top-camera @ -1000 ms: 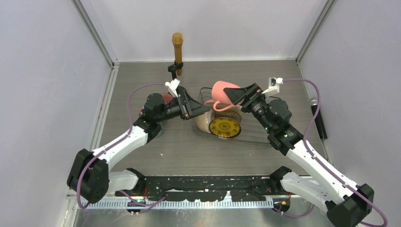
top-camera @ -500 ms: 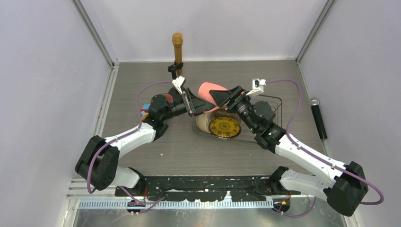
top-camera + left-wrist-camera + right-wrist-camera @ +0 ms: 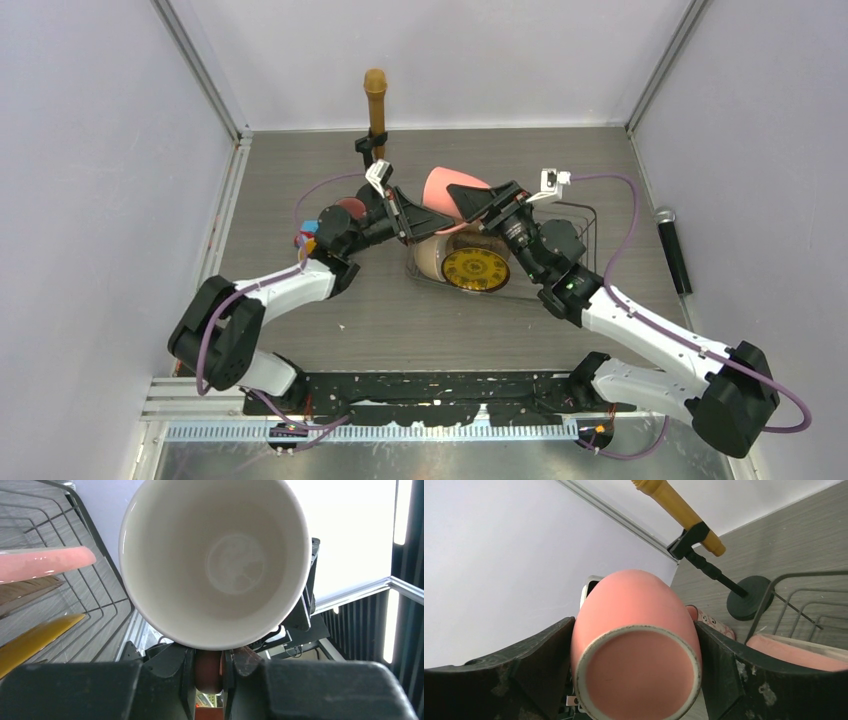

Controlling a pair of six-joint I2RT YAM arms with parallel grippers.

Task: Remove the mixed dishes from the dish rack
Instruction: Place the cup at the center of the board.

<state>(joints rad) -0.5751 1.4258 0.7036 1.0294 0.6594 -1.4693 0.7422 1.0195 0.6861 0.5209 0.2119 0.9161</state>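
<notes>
pink mug (image 3: pixel 441 186) on its side, mouth leftward, base rightward

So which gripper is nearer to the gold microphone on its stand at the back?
Left. The left gripper is in front of the microphone stand, slightly right; the right gripper is farther right, beyond the pink mug they both grip.

Right hand (image 3: pixel 470 203) is carrying the pink mug (image 3: pixel 447 188) leftward from its earlier position; left hand (image 3: pixel 428 222) is advancing to meet it and, apparently, closing on the mug's handle (image 3: pixel 207 669).
</notes>
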